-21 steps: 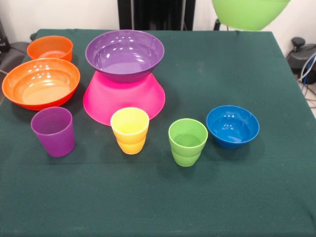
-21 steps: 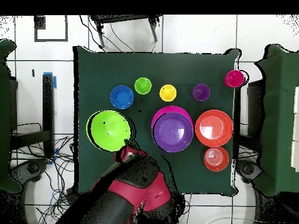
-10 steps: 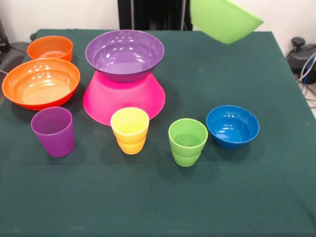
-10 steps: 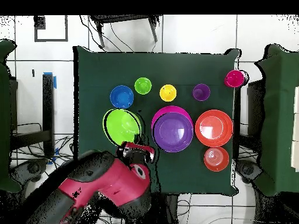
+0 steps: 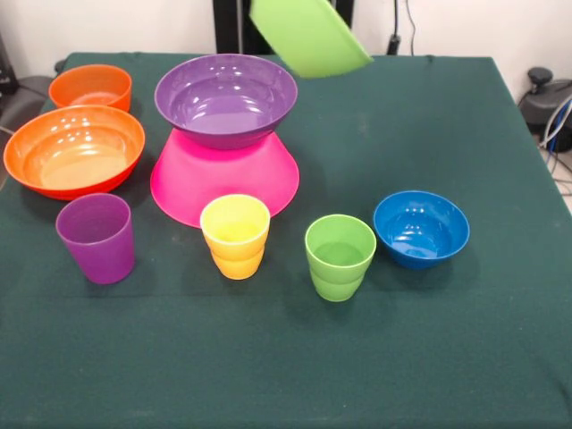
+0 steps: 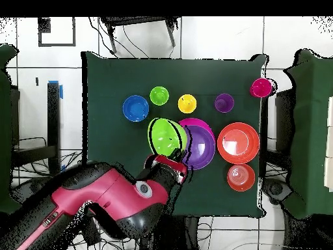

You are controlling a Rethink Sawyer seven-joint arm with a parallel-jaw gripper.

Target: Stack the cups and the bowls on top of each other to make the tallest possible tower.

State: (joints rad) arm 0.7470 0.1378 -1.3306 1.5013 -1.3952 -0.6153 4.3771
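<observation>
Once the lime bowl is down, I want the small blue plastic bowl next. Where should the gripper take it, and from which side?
Probably by the rim, coming straight down. The small blue glossy plastic bowl sits upright and open, so its thin rim can go between the fingers, one inside and one outside. Its rounded wall would likely slip in a side grasp. The rim side away from the green ribbed plastic cup has the most room.
</observation>
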